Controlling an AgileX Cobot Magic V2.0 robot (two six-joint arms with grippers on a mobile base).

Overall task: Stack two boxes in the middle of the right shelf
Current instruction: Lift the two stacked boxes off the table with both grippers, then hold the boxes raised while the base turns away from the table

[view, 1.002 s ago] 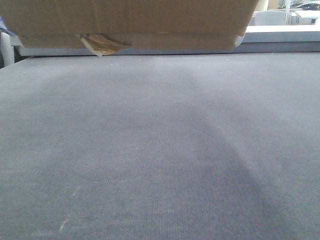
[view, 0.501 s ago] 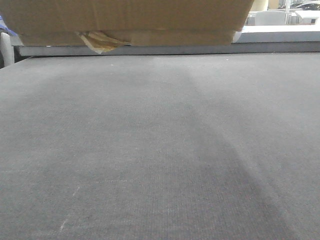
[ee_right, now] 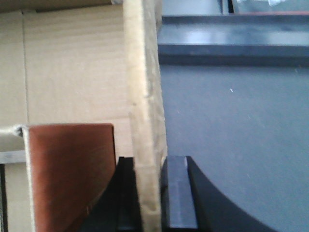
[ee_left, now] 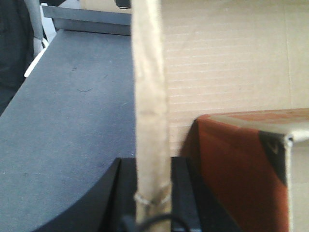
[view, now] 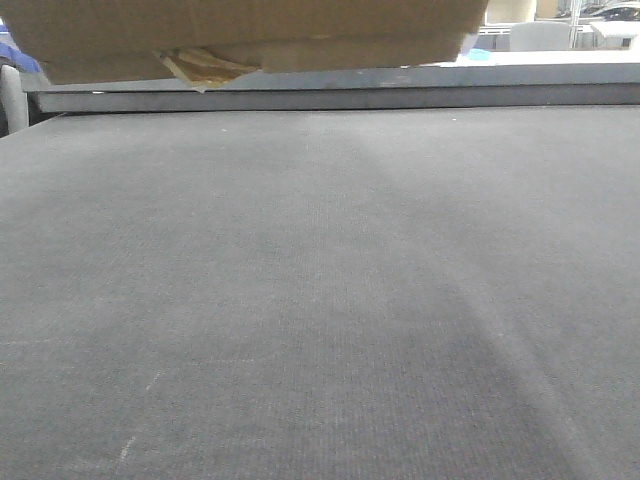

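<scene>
A tan cardboard box with a crumpled yellowish tape scrap hangs above the dark grey felt surface, at the top of the front view. My left gripper is shut on the box's left wall. My right gripper is shut on its right wall. A reddish-brown inner box shows inside the box, also in the right wrist view. Two boxes show. The steel shelf with the mirror-like lip is out of view.
A grey metal ledge runs along the far edge of the felt surface, also in the left wrist view and the right wrist view. A pale upright pipe stands at far left. White things stand behind at upper right.
The box has risen in the front view; less of it shows and more of the grey ledge behind it is uncovered.
</scene>
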